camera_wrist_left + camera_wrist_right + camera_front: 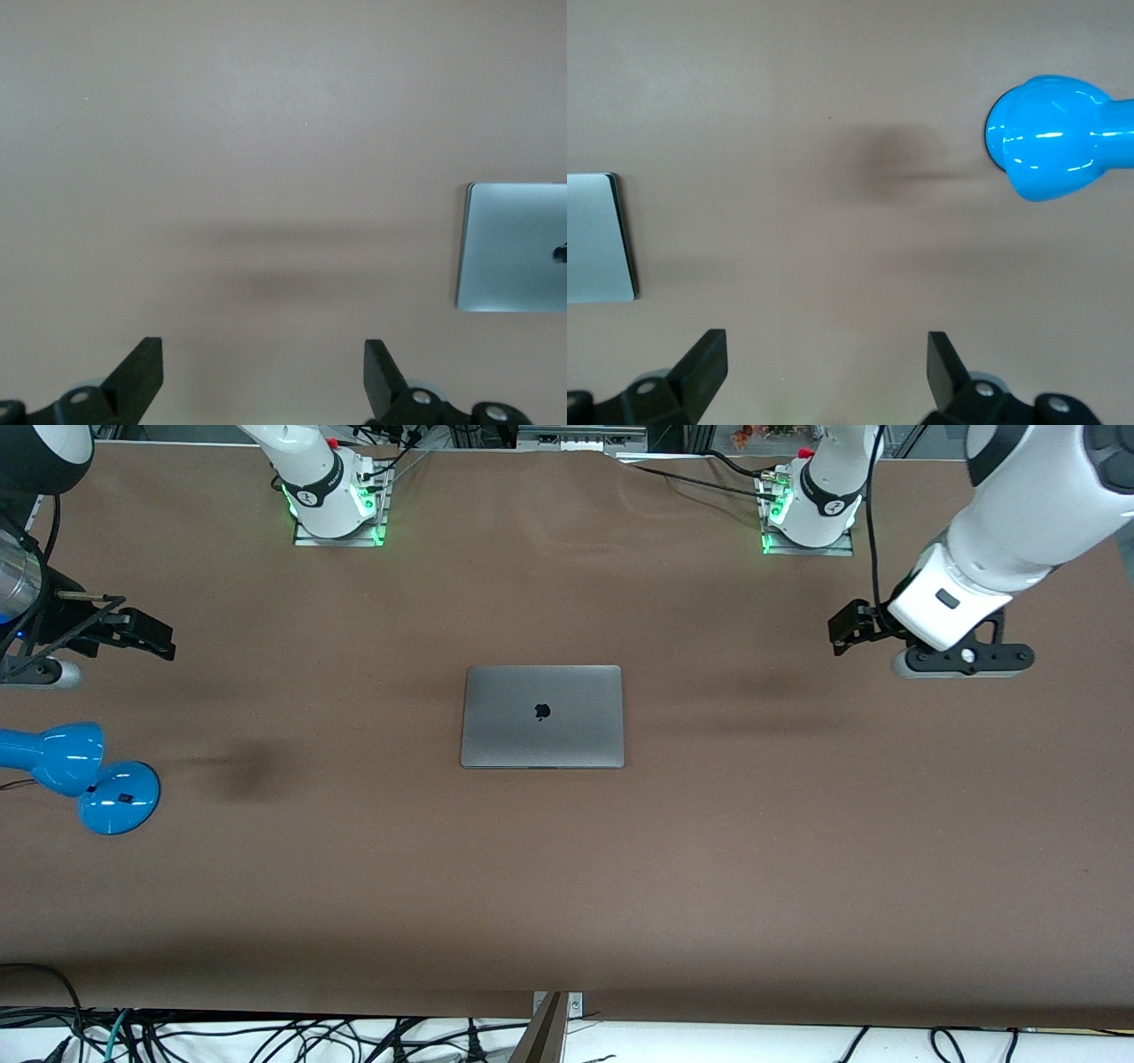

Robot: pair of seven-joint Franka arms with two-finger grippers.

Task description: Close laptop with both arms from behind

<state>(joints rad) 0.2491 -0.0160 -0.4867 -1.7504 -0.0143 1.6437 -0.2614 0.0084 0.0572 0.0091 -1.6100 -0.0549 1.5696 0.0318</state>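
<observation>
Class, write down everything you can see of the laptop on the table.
The laptop is a slim grey rectangle that looks like brushed metal, with rounded corners and a black apple logo mid-lid. It is shut, lying flat on the brown table around the middle, lid up, so no keyboard or screen shows. Nothing touches it but the table; both arms are held well away from it toward the table's ends.

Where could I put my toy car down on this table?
Bare cloth lies all around the closed laptop, most of it nearer the camera. The right arm's end is busier: a blue lamp sits under the open right gripper. The open left gripper hovers over bare table.
</observation>
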